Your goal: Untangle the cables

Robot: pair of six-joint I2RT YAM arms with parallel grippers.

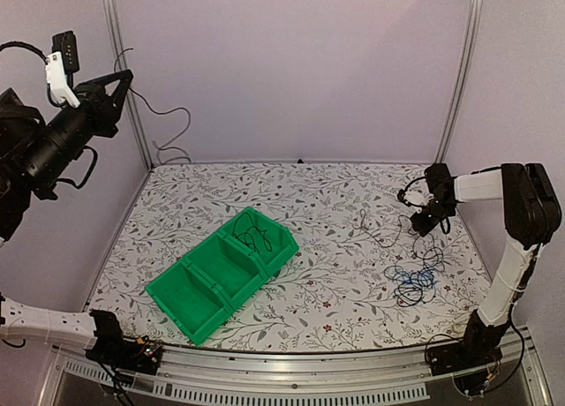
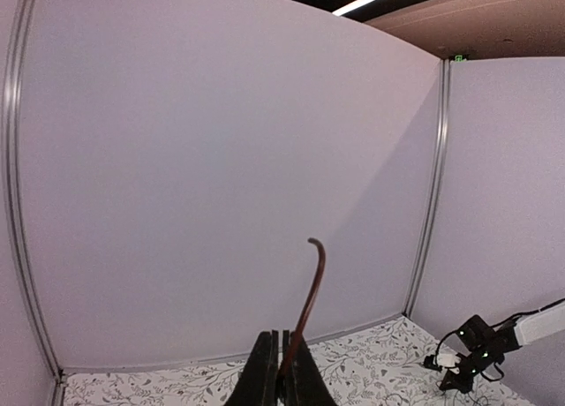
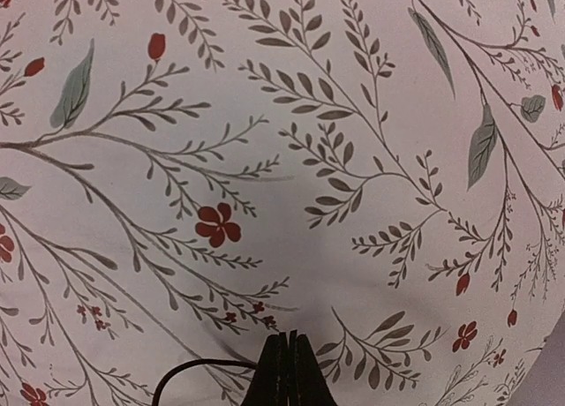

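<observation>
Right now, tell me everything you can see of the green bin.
The green bin is bright green and looks like moulded plastic. It has three open-topped compartments in a row, split by two inner walls. It sits upright and flat on the floral table, left of centre, with its row running diagonally from near-left to far-right. The far-right compartment holds a loosely coiled black cable, and the other two look empty. Nothing else touches it.

L pincer shut, raised high, R pincer shut, low
</observation>
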